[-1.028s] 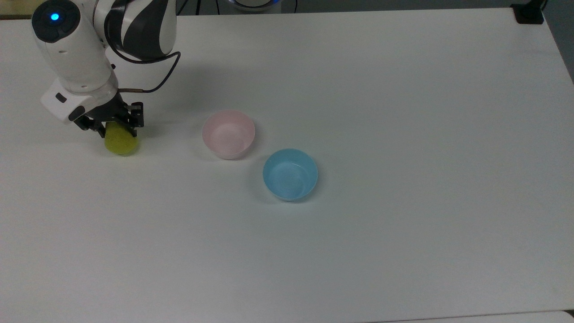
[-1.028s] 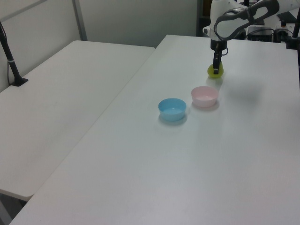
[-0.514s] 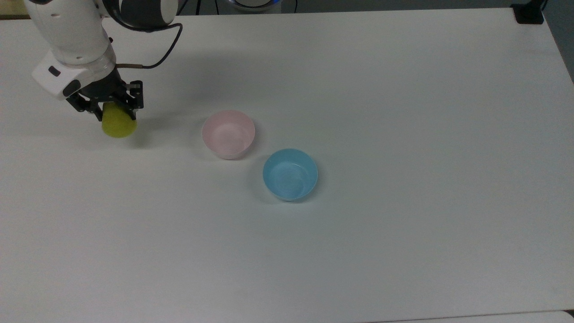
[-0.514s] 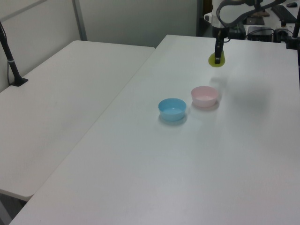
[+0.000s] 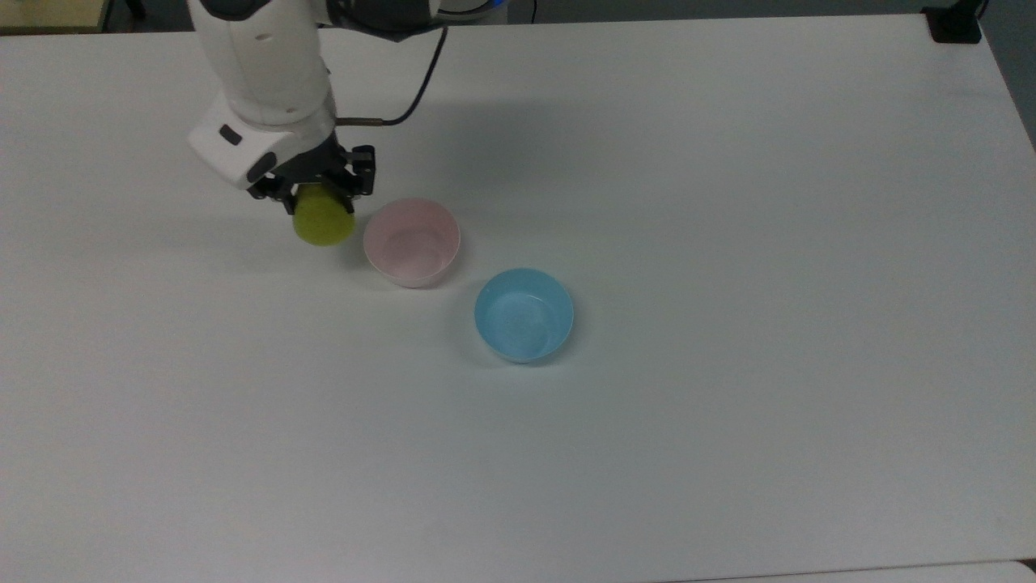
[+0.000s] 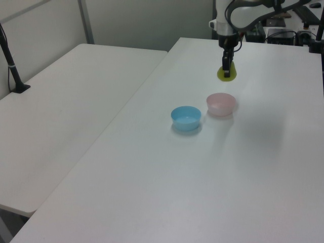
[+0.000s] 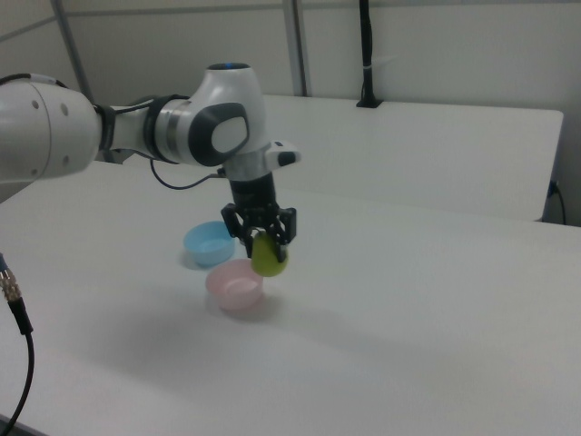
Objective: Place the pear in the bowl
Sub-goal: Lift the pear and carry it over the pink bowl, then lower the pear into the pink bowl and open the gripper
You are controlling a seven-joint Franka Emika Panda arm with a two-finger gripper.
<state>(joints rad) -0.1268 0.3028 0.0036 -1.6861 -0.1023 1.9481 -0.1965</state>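
Observation:
My gripper (image 5: pixel 320 198) (image 6: pixel 227 67) (image 7: pixel 263 238) is shut on the yellow-green pear (image 5: pixel 324 223) (image 6: pixel 226 75) (image 7: pixel 269 258), which hangs in the air above the table. The pale pink bowl (image 5: pixel 412 241) (image 6: pixel 221 104) (image 7: pixel 234 284) stands empty on the white table. In the top view the pear is just left of the bowl's rim, almost touching its outline. In the right view the pear hangs above and slightly right of the bowl.
A light blue bowl (image 5: pixel 524 314) (image 6: pixel 186 117) (image 7: pixel 208 243) stands empty close to the pink one, at its lower right in the top view. A second white table (image 6: pixel 66 101) adjoins on the left view's left. A black cable (image 5: pixel 409 97) trails from the arm.
The arm has carried the pear to the top view's right, from far left of the pink bowl to just beside its rim. The bowls have not moved.

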